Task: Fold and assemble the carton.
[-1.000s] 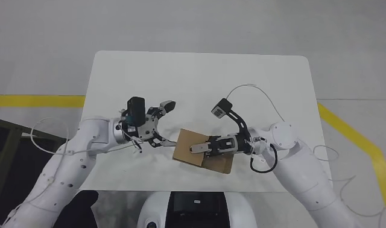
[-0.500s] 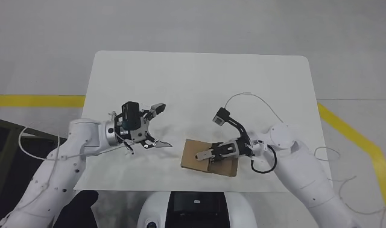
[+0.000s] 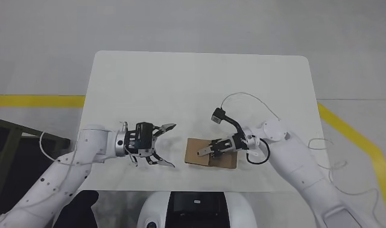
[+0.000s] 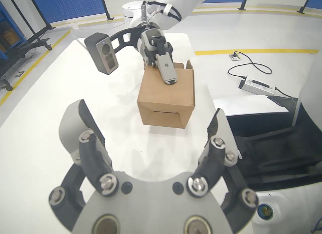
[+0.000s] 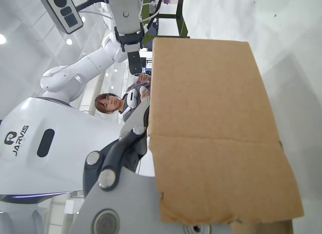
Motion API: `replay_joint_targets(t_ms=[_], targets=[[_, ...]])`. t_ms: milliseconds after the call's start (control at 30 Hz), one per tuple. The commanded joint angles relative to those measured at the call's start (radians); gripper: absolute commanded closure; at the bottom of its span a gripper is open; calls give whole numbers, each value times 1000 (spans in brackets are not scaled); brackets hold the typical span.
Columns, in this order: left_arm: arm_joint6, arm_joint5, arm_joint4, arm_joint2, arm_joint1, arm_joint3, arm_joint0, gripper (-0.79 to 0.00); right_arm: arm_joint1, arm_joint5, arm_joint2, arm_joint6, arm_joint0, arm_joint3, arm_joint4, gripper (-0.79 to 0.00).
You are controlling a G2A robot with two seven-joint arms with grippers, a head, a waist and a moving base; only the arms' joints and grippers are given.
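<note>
**Item 1. Carton** point(image 3: 208, 153): brown cardboard, erected into a rectangular tube and lying on its side. It is held in the air short of the bench's front edge, the one closest to the robot, about midway along that edge. The end turned toward the left arm is closed by a tucked panel with a slit across it. At the opposite end a small flap stands up at one corner. The underside is clear of the bench surface.

**Item 2. Right end effector** point(image 4: 169, 79): clamped on the carton from the carton's right-hand end. One finger lies flat along the top panel, its tip roughly mid-panel. The other finger is hidden by the cardboard.

**Item 3. Left end effector** point(image 3: 169, 146): jaws spread wide, holding nothing. It is over the front half of the bench, on the carton's left, and is aimed at the carton's closed end. It is near the carton but not touching it.

**Item 4. Bench** point(image 3: 199, 83): white top with rounded corners, beneath the carton.
</note>
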Motion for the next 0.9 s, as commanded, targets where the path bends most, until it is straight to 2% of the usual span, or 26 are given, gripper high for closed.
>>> replay_joint_targets(t_ms=[0,367,400,467,500,533,700,867], targets=[[17,0,15,23,8,13,-10,-785,-13,-13,-24,-9,25,41,6,0],[42,0,48,95,34,71,-61,-785,-83,-49,-149,-45,154,225,11,0],[40,0,46,95,35,76,-64,-785,-87,-50,-158,-46,162,236,12,-49],[29,0,44,91,35,85,-67,-785,-95,-53,-173,-49,177,257,11,-332],[22,5,41,88,35,89,-67,-785,-98,-55,-180,-51,184,268,8,-690],[16,11,38,86,34,92,-66,-785,-101,-58,-186,-54,191,278,8,-785],[-12,33,33,87,27,97,-63,-785,-107,-77,-189,-73,209,303,33,-785],[-22,63,53,103,16,97,-66,-785,-94,-79,-161,-75,205,300,65,-785]])
